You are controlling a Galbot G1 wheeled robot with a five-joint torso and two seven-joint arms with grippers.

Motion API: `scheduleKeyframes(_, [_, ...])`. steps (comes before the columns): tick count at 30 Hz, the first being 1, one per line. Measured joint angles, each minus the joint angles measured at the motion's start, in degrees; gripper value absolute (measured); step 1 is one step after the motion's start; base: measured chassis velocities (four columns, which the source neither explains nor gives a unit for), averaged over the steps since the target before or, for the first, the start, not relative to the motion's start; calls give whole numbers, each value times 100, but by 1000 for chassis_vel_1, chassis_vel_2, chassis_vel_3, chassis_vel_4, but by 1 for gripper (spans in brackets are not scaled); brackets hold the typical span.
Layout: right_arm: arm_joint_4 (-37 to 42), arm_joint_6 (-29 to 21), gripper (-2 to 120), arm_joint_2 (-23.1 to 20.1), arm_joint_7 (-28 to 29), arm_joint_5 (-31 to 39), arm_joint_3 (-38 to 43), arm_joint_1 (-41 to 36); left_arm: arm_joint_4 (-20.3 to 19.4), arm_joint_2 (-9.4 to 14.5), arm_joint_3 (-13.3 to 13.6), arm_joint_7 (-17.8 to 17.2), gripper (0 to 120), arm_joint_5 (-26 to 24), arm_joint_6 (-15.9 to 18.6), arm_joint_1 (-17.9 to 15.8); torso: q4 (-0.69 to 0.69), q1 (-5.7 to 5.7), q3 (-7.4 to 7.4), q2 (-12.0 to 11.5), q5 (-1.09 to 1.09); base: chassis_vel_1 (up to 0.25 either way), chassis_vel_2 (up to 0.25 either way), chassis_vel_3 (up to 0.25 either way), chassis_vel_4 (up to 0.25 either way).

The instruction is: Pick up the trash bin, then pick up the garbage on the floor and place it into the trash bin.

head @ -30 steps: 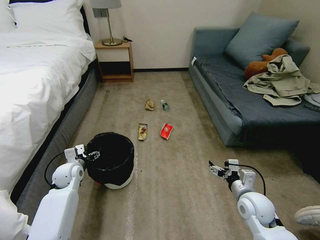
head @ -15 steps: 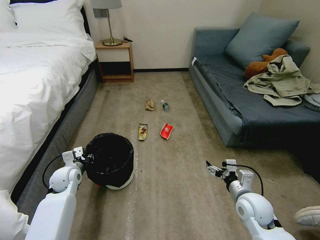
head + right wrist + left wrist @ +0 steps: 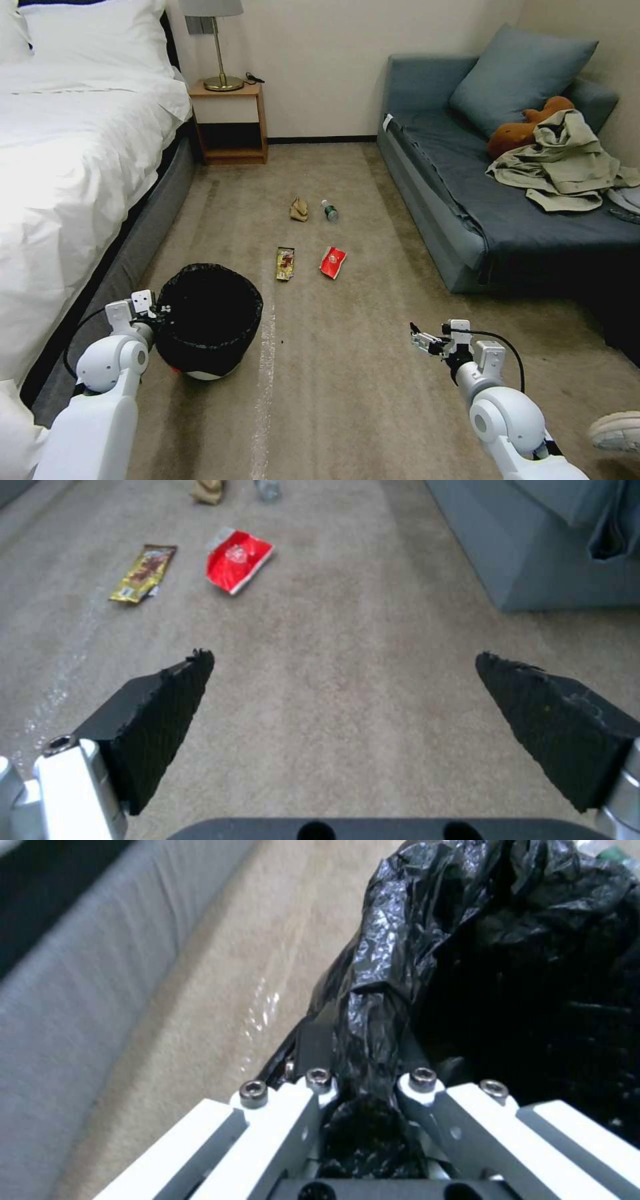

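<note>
The trash bin (image 3: 208,320), black-lined with a white base, is on the carpet at the near left. My left gripper (image 3: 157,312) is shut on its left rim; the left wrist view shows the fingers (image 3: 313,1090) pinching the crinkly black bag (image 3: 380,1005). The garbage lies farther out: a red wrapper (image 3: 333,261), a gold-brown wrapper (image 3: 285,263), tan paper (image 3: 299,209) and a small bottle (image 3: 329,211). My right gripper (image 3: 420,338) hovers open over bare carpet at the near right, well short of the red wrapper (image 3: 237,560) and gold-brown wrapper (image 3: 143,572).
A white bed (image 3: 73,153) lines the left side, with a nightstand (image 3: 230,123) and lamp by the far wall. A blue sofa (image 3: 480,200) with a cushion, plush toy and jacket fills the right. A shoe (image 3: 617,430) shows at the near right edge.
My left arm has drawn back to the left with the bin's rim in its grip, and the bin has shifted left with it. The right gripper has edged slightly left.
</note>
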Motion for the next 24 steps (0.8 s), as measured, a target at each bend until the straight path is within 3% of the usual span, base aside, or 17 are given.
scheduleKeyframes(7, [-27,235,100,-27,-232,-187,-63,18,-581,18,-192,1,5,69,-1,302,-1,0,0,0,0,0,0,0,0])
scheduleKeyframes(12, [-180,718,100,-30,-469,-558,-135,8,-971,-18,-341,3,5,70,3,618,-1,0,0,0,0,0,0,0,0])
scheduleKeyframes(24, [-229,903,100,-24,-651,-697,-235,-6,-1213,-73,-570,36,5,54,-34,1037,0,0,-1,0,0,0,0,0,0])
